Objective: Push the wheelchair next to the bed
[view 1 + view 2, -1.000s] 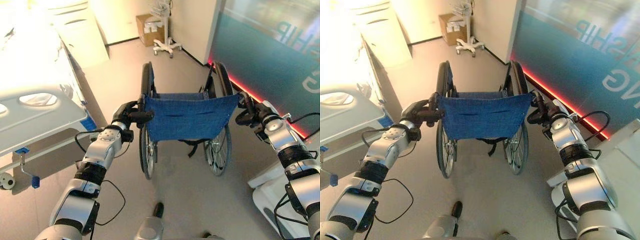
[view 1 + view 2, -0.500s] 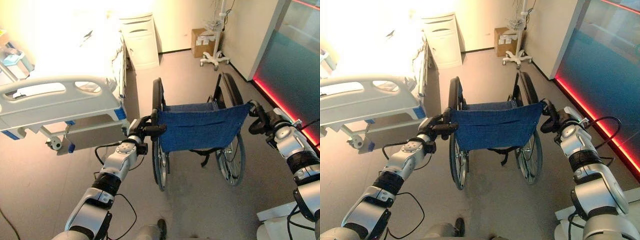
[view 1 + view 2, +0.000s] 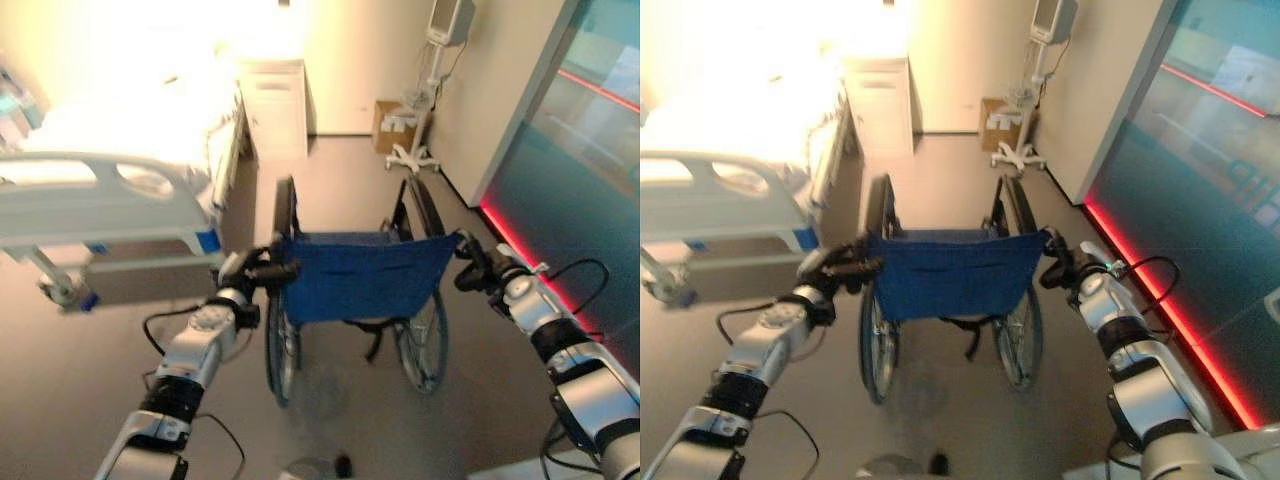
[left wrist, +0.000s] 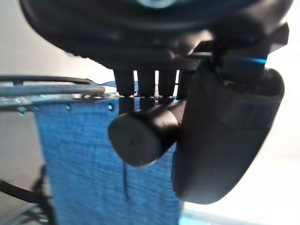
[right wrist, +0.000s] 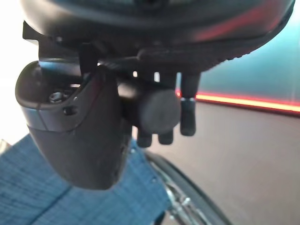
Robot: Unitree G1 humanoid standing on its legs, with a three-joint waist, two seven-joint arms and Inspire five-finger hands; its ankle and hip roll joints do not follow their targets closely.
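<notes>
A wheelchair (image 3: 360,275) with a blue cloth back stands in front of me, seen from behind. My left hand (image 3: 247,271) is shut on its left push handle (image 4: 145,133), with fingers and thumb wrapped round the black grip. My right hand (image 3: 478,272) is shut on the right push handle (image 5: 158,112) in the same way. The hospital bed (image 3: 110,190), white with a grey footboard rail, lies ahead to the left of the wheelchair, its foot end nearest me.
A white bedside cabinet (image 3: 274,108) stands at the far wall beside the bed. A wheeled monitor stand (image 3: 425,90) and a cardboard box (image 3: 390,125) sit at the far right. A teal glass wall with a red light strip (image 3: 560,190) runs along the right.
The whole view has shifted and tipped up as I move; the wheelchair has turned left and moved back from the bed's foot end. Both hands keep their hold on the handles.
</notes>
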